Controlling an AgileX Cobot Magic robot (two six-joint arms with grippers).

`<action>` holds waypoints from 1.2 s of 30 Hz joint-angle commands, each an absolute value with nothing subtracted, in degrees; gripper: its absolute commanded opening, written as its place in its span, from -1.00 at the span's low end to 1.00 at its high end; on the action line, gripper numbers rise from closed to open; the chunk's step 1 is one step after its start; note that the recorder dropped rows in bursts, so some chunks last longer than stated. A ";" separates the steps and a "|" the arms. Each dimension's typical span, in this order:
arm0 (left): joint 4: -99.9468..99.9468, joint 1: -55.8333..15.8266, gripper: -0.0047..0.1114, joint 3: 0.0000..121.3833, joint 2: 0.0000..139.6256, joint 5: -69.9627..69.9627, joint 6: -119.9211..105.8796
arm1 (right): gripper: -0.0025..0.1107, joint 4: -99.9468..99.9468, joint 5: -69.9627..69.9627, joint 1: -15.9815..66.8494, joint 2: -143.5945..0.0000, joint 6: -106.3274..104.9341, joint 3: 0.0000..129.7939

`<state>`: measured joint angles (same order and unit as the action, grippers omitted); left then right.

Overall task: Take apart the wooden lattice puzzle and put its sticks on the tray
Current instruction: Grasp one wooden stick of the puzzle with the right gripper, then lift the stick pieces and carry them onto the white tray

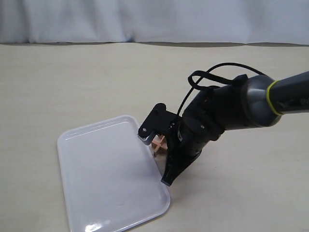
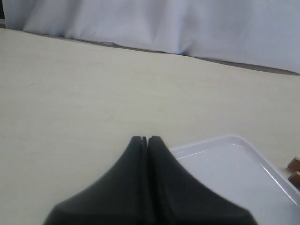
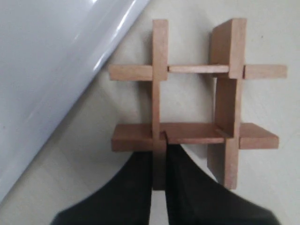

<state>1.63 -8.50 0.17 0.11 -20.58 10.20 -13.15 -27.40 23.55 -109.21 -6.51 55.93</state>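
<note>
The wooden lattice puzzle (image 3: 187, 133) is whole, its four reddish-brown sticks still interlocked in a hash shape. It sits just off the right rim of the white tray (image 1: 106, 183), partly hidden by the arm in the exterior view (image 1: 158, 143). My right gripper (image 3: 159, 159) is shut on the near end of one stick (image 3: 159, 47), a finger on each flat side. My left gripper (image 2: 145, 138) is shut with nothing in it, above the table beside a tray corner (image 2: 225, 164). It does not show in the exterior view.
The right arm (image 1: 231, 108) and its looped cable (image 1: 207, 77) reach in from the right. The tray rim (image 3: 47, 70) lies close beside the puzzle. Pale table (image 1: 96, 82) surrounds the tray, and a white cloth (image 1: 145, 19) hangs along the back.
</note>
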 commanded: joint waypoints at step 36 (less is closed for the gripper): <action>1.99 -8.36 -0.92 0.00 0.00 -19.82 10.11 | -0.87 -3.28 -19.74 38.74 -106.27 -3.39 64.78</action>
